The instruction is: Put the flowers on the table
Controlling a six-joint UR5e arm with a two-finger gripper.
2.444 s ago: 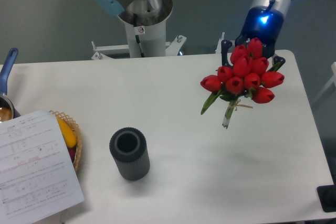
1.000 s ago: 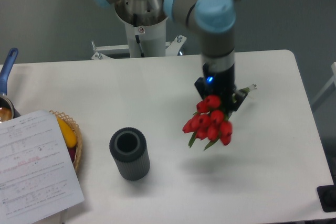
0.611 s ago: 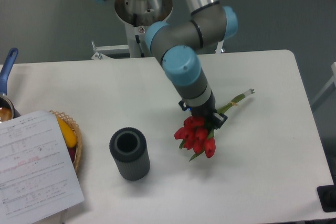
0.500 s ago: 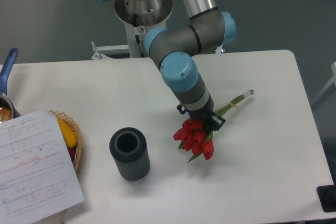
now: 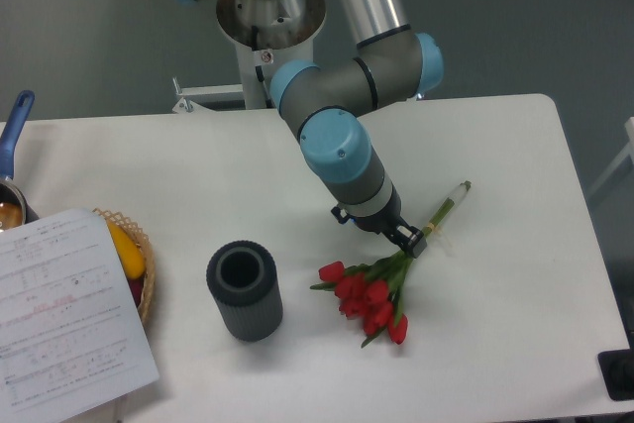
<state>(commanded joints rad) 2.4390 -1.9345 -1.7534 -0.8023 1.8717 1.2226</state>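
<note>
On the white, smooth matte bench (image 5: 515, 146), right of centre: a small tied bunch of red tulips (image 5: 381, 289) with green leaves and long green stems, apparently lying flat. Long axis diagonal, blooms splayed toward the near left, stem ends pointing up and to the right toward the far edge. Glossy rounded heads, soft and easily bruised; stems thin, pale at the cut tips, bound partway along.

Directly over the stems, just above the blooms: a dark two-finger gripper (image 5: 408, 238) on a grey-and-blue arm. Wide open, though the fingers are small and dark against the stalks; no longer clasping the stems; cannot tell whether touching them. Flowers thus straight beneath and slightly toward the near side of the gripper, with the stem line running out both ways from it.

Well to the left, apart from the blooms: a dark grey ribbed cylinder vase (image 5: 244, 290), upright, mouth open. Farther left, at the bench edge: a white printed paper sheet (image 5: 59, 314) overlapping a woven wicker basket (image 5: 144, 274) holding something yellow.
</note>
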